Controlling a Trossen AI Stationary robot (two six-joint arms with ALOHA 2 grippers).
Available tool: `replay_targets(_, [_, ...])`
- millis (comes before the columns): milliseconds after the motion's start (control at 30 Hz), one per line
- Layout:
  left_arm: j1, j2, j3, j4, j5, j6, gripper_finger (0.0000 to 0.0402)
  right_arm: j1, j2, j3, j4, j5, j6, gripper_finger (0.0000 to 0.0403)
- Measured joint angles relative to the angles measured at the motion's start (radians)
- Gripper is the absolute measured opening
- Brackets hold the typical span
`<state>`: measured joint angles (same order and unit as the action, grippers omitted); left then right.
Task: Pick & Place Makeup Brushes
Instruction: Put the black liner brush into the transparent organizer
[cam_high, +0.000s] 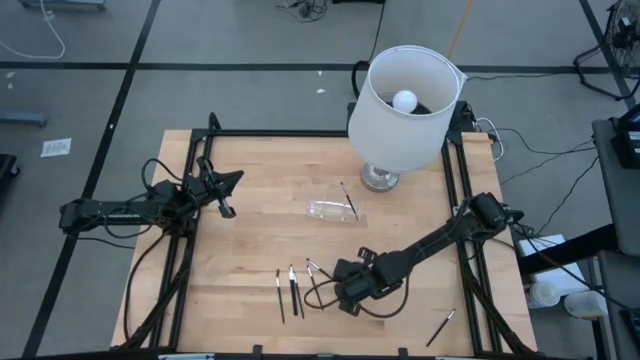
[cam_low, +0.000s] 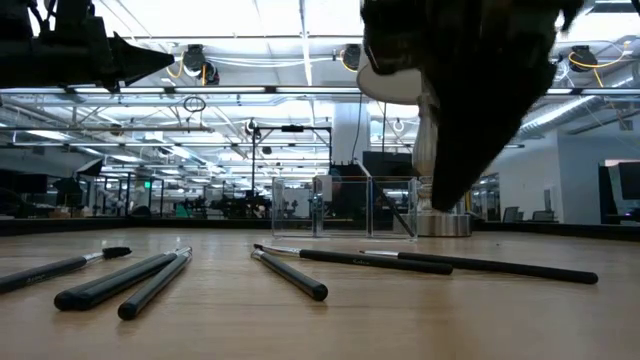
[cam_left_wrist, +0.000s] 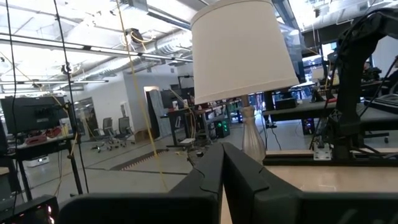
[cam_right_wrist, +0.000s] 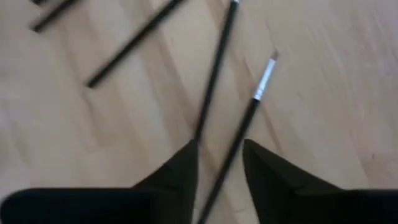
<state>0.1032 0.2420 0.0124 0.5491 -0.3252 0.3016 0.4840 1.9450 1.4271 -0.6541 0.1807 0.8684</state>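
Left gripper (cam_high: 228, 208) hangs over the left part of the wooden table (cam_high: 250, 250), well apart from all brushes, fingers pressed together with nothing between them; the left wrist view shows the two dark fingers (cam_left_wrist: 214, 174) touching, lamp beyond. Next, near the front edge, three makeup brushes (cam_high: 289, 291) lie roughly parallel on the table, lengthwise toward the front; in the low view they sit as dark sticks on the wood at the left (cam_low: 120, 280). Just right of them, right gripper (cam_high: 335, 290) is low over the table, fingers narrowly apart, straddling a thin brush with a silver ferrule (cam_right_wrist: 255, 102); that brush lies on the wood between the fingers, and contact cannot be told. A second dark brush (cam_right_wrist: 214, 71) lies just beside it. Behind, mid-table, a clear plastic holder (cam_high: 332, 210) stands upright with one brush (cam_high: 348, 198) leaning in its right end. White lamp (cam_high: 403, 105) stands at the back right. One more brush (cam_high: 441, 327) lies alone near the front right corner.
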Motion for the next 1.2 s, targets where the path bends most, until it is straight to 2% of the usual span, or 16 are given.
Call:
replay_targets(133, [0.000, 0.000, 0.000, 0.000, 0.000, -0.004, 0.0017, -0.014, 0.000, -0.034, -0.001, 0.026, 0.001, 0.0173])
replay_targets(300, [0.000, 0.000, 0.000, 0.000, 0.000, -0.009, 0.0017, -0.027, 0.000, -0.061, 0.027, 0.029, 0.010, 0.0201])
replay_targets(533, [0.000, 0.000, 0.000, 0.000, 0.000, -0.009, 0.0017, -0.032, 0.000, -0.108, 0.148, 0.028, -0.017, 0.0197])
replay_targets(1200, [0.000, 0.000, 0.000, 0.000, 0.000, -0.009, 0.0017, -0.040, -0.005, -0.249, 0.171, 0.064, 0.057, 0.0170])
